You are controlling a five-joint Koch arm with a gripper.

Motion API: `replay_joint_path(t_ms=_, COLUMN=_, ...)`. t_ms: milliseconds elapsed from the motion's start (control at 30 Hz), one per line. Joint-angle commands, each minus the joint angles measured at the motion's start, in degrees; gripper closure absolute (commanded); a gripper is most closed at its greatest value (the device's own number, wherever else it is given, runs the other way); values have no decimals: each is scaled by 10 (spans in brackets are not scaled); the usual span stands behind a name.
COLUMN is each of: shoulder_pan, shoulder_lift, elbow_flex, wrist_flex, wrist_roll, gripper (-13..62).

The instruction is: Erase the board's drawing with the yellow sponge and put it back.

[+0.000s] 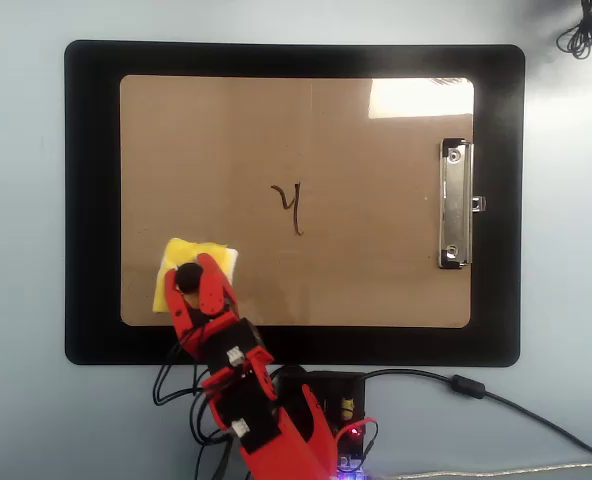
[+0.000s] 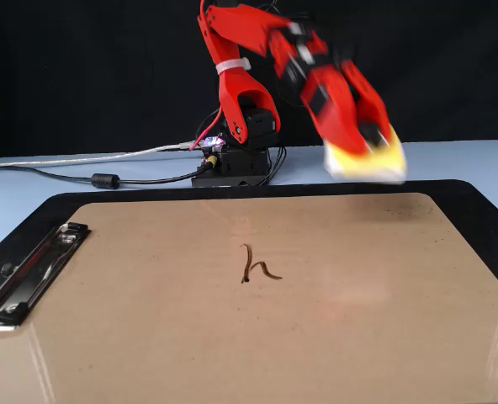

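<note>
Plainly, my red claw (image 2: pixel 368 139) was pinched on the round black knob (image 1: pixel 187 277) at the centre of the small square yellow sponge with the white underside (image 2: pixel 368 162), and the sponge hung off the surface. In the fixed view it showed blurred against the black backdrop, above the far right corner of the large brown hardboard clipboard with rounded corners (image 2: pixel 232 320), its white layer facing down and nothing under it but air.

From overhead the sponge (image 1: pixel 194 260) sat over the lower left part of the clipboard (image 1: pixel 376 270), tilted a little off square with the board's edges, and my fingers covered its lower middle — one jaw to each side of the knob. My red arm (image 1: pixel 246 410) ran down from there to its base at the bottom edge of that view, crossing the border of the big black mat (image 1: pixel 91 200) on which the clipboard lay.

The small thin dark pen squiggle (image 1: pixel 292 207) stood near the middle of the board, whole and unsmeared, well apart from the sponge and up to its right in the overhead view. In the fixed view the same mark (image 2: pixel 256 266) read like a small "h". The silver metal clip (image 1: pixel 455 204) lay flat on the right short edge overhead — at the lower left in the fixed view (image 2: pixel 30 273).
</note>
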Motion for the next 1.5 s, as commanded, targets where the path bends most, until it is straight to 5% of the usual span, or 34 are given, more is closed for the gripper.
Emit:
replay_joint_path(t_ms=0, shoulder_pan=111, shoulder_lift=28, elbow_flex=-43, wrist_flex=87, wrist_roll=-1, gripper=574)
replay_joint_path(t_ms=300, shoulder_pan=399, shoulder_lift=-127, elbow_flex=46, wrist_flex=-186, wrist_roll=87, gripper=574)
replay_joint_path(t_ms=633, shoulder_pan=371, shoulder_lift=-173, elbow_flex=180, wrist_flex=-406, wrist_roll=84, gripper=574)
replay_joint_path(t_ms=967, shoulder_pan=360, shoulder_lift=-537, elbow_flex=-48, wrist_flex=-555, wrist_roll=84, gripper=574)
replay_joint_path(t_ms=1333, shoulder_pan=326, shoulder_lift=-140, elbow_flex=323, wrist_flex=-536, wrist_roll=83, gripper=574)
replay_joint_path(t_ms=1467, shoulder_pan=309, shoulder_lift=-242, elbow_flex=248, wrist_flex=-533, wrist_roll=82, gripper=574)
